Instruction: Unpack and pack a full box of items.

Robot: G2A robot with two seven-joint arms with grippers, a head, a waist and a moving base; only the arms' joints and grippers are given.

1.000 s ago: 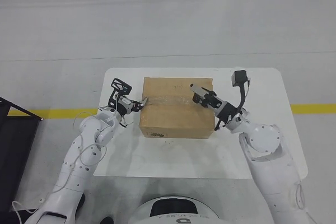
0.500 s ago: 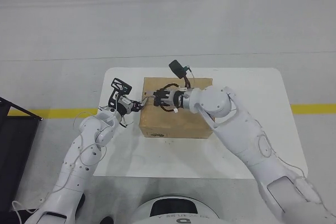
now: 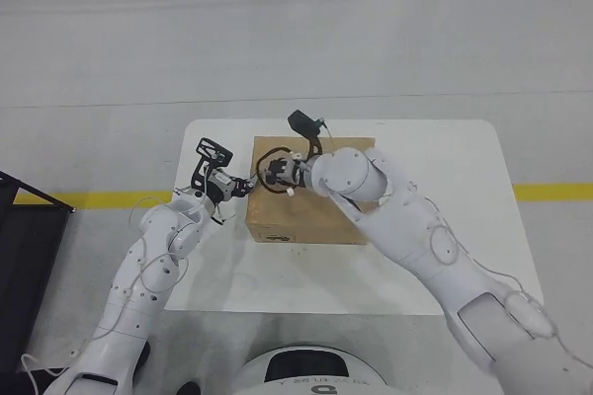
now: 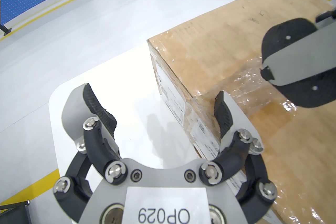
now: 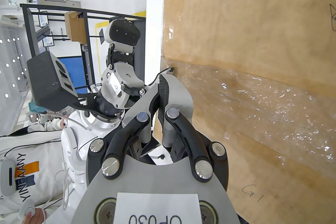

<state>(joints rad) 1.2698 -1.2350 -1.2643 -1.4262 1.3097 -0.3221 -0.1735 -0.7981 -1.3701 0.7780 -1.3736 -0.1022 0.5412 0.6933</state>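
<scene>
A sealed cardboard box [image 3: 277, 212] stands in the middle of the white table, with a strip of clear tape [image 5: 249, 104] along its top seam. My left gripper [image 3: 245, 184] is open at the box's left end. In the left wrist view one of its fingers [image 4: 223, 114] rests against the upper corner of the box [image 4: 223, 51] and the other [image 4: 99, 109] hangs over the table. My right arm lies across the box top. The right gripper [image 5: 160, 88] is shut, its tips at the tape's end on the left edge of the box [image 5: 249, 25], close to the left gripper.
The white table [image 3: 455, 257] has bare room around the box, most of it in front and to the right. A black rack [image 3: 0, 237] stands on the floor off the table's left side. A yellow line runs across the floor.
My right arm has swung from the box's right side across the top to its left edge, ending next to the left gripper. The left arm has stayed put.
</scene>
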